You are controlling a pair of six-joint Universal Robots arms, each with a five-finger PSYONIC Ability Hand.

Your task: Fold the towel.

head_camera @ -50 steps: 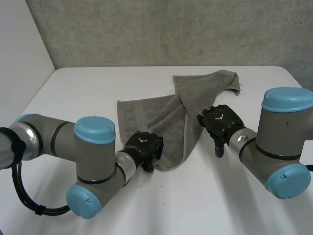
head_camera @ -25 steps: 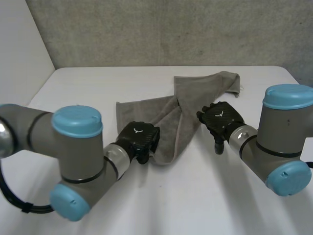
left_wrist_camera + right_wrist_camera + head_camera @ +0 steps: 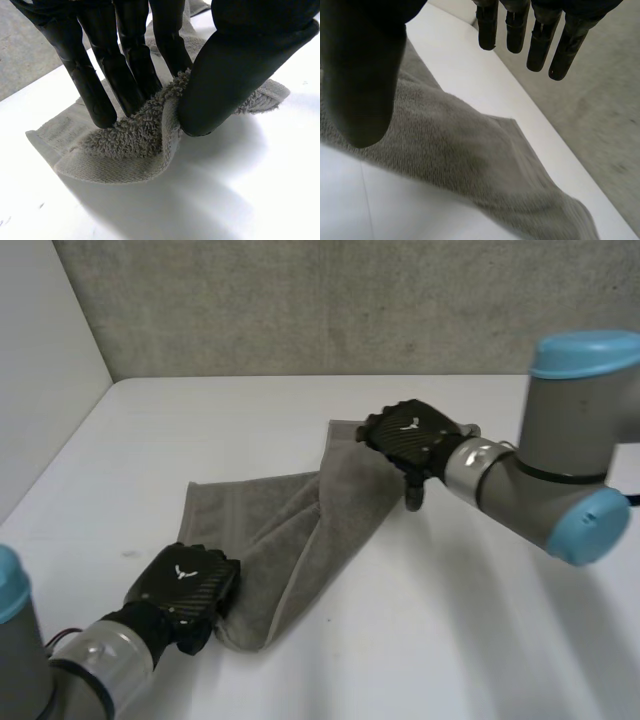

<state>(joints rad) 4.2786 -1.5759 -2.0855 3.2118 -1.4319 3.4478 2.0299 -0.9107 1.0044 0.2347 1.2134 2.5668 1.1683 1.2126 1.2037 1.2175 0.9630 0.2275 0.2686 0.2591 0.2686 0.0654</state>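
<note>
Towel (image 3: 290, 530) first: where is it, from your side?

Stretched slantwise over the white bench (image 3: 480, 620), bunched into a long rumpled strip. The near end sits at the left hand (image 3: 185, 585), the far end under the right hand (image 3: 410, 435).

Why one hand at each end?

My guess is it's meant to be pulled out straight, so there's a flat sheet to fold. It looks far from folded; one long side is turned over on itself.

Are both hands gripping?

The left one is. From above I only see its back, with the cloth running out beside it. Its wrist view settles it: the thumb (image 3: 235, 70) presses a fold of terry against the fingers (image 3: 100, 80), a pinch at the end edge, low on the bench.

And the right?

Not gripping, I'd say. From above it just covers the far end. Its own wrist view shows straight fingers (image 3: 535, 40) held well away from the thumb (image 3: 365, 80), the towel lying beneath the palm and nothing caught between them. Whether the thumb touches the cloth I can't tell.

So what's wanted next?

Probably the right hand closing on that far end; a pull from the left alone would likely drag the whole strip along.
</note>
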